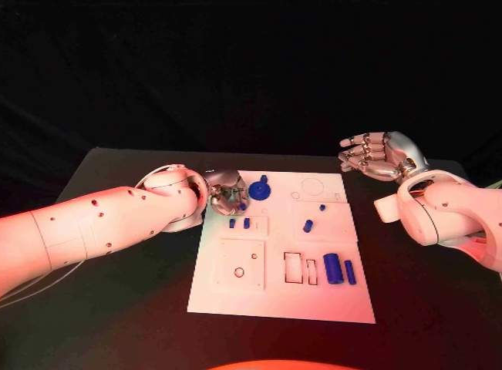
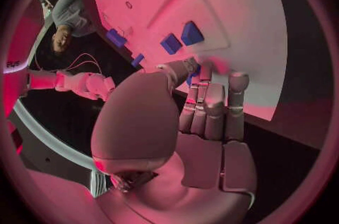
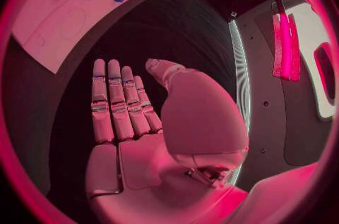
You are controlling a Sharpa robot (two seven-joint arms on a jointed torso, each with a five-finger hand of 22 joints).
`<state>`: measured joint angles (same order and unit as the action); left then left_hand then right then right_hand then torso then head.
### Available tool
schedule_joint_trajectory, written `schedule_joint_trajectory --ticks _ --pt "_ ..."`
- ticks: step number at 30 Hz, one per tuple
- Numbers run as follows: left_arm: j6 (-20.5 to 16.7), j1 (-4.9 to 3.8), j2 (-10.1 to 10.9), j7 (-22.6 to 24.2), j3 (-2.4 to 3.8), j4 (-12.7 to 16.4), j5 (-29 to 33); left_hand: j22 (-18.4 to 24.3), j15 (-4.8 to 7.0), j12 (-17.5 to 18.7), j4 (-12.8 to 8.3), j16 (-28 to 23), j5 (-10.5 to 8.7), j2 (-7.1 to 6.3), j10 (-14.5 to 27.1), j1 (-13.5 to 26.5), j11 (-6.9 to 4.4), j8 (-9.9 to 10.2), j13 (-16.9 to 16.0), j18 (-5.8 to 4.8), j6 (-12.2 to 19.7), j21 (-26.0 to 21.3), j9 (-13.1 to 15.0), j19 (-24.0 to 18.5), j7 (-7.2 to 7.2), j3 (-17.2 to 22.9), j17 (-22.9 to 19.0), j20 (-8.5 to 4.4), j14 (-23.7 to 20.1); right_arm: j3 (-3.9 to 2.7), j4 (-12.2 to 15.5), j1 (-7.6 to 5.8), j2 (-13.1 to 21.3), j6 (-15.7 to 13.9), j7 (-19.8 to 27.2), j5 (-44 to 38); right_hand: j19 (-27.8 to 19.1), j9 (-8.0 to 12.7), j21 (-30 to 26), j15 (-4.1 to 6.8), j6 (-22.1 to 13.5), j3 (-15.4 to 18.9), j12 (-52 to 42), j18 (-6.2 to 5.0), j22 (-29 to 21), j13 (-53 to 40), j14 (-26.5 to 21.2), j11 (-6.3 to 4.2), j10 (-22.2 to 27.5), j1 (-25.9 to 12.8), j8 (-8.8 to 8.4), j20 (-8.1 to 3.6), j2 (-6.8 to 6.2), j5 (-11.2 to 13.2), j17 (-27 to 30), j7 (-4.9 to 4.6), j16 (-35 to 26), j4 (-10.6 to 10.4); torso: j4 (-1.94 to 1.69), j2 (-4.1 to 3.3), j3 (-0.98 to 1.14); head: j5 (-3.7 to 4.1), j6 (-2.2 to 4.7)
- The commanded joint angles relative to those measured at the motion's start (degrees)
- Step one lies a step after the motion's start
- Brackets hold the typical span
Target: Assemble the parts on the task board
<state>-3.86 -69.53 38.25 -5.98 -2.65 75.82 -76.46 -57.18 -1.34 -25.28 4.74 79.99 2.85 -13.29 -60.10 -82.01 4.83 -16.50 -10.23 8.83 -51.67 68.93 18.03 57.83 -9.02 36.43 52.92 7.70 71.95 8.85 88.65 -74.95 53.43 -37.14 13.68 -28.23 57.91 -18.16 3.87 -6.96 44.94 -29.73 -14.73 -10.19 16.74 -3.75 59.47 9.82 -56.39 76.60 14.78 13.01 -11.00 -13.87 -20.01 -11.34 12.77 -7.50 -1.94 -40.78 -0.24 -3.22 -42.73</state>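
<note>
I am keeping the left robot hand [image 1: 225, 193] low over the task board [image 1: 282, 301], at its far left corner, fingers curled down toward a small blue part [image 2: 192, 74] there; from the left wrist view the fingertips [image 2: 237, 82] are lying right at that part, but I cannot tell whether they are actually pinching it or only touching it. I am holding the hand this low, I judge, so it can work the piece where it sits. Just beside the hand, the round blue part [image 1: 260, 188] is lying on the board's far edge, and the two blue bars [image 1: 340, 269] are lying near the board's right edge, close to the slots. I am parking the right robot hand [image 1: 375, 154] off the board's far right corner, above the worktop [image 1: 117, 324], released and grasping nothing, presumably to leave the board unobstructed.
</note>
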Motion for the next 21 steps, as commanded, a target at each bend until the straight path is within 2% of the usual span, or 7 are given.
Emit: schedule_joint_trajectory --ticks 1,12,21 --pt "1.0 0.01 0.0 -0.3 0.01 0.2 0.5 0.1 -0.24 0.1 0.2 0.1 0.07 -0.28 -0.3 0.5 0.24 0.2 0.0 -0.45 0.3 -0.3 -0.1 -0.4 -0.04 -0.1 -0.1 0.05 -0.2 -0.01 0.0 0.03 0.0 0.4 0.8 -0.1 0.0 0.1 -0.2 -0.17 -0.1 0.1 0.3 -0.31 -0.1 0.1 0.2 0.34 0.0 -0.5 -0.38 0.19 -0.14 -0.3 0.1 -2.61 -0.3 0.2 0.00 0.00 -0.02 0.08 0.03" --pt "1.7 0.01 0.2 -1.7 0.03 0.0 0.6 0.1 -0.25 0.9 0.6 0.2 0.07 -1.22 -0.3 1.3 0.26 2.8 -0.5 -0.46 3.6 -0.5 -1.0 -0.2 -0.33 -0.4 -0.1 0.08 -0.1 -0.01 0.0 0.05 0.0 -0.2 0.9 -0.1 -0.9 0.4 -0.3 -0.73 -0.9 0.5 1.1 -0.24 -2.5 0.1 -0.5 0.79 1.5 -0.8 -0.97 0.70 -0.29 -0.3 1.2 -2.87 -2.0 0.8 0.01 0.00 -0.02 0.12 -0.07" --pt "1.1 0.01 0.3 -2.2 0.06 -0.5 0.6 0.2 -0.23 1.6 0.9 0.3 0.08 -1.31 -0.1 1.3 0.20 4.7 -0.9 -0.43 6.4 -0.8 -1.9 -0.2 0.11 -1.0 -0.2 0.12 -0.2 -0.01 -0.1 0.08 0.1 0.0 0.9 -0.1 -1.1 0.4 -0.3 -0.82 -0.9 0.6 1.2 -0.24 -2.9 0.1 -0.7 0.84 1.6 -0.9 -1.00 0.79 -0.28 -0.3 1.4 -2.90 -2.3 0.9 0.00 0.01 -0.03 0.11 -0.06"
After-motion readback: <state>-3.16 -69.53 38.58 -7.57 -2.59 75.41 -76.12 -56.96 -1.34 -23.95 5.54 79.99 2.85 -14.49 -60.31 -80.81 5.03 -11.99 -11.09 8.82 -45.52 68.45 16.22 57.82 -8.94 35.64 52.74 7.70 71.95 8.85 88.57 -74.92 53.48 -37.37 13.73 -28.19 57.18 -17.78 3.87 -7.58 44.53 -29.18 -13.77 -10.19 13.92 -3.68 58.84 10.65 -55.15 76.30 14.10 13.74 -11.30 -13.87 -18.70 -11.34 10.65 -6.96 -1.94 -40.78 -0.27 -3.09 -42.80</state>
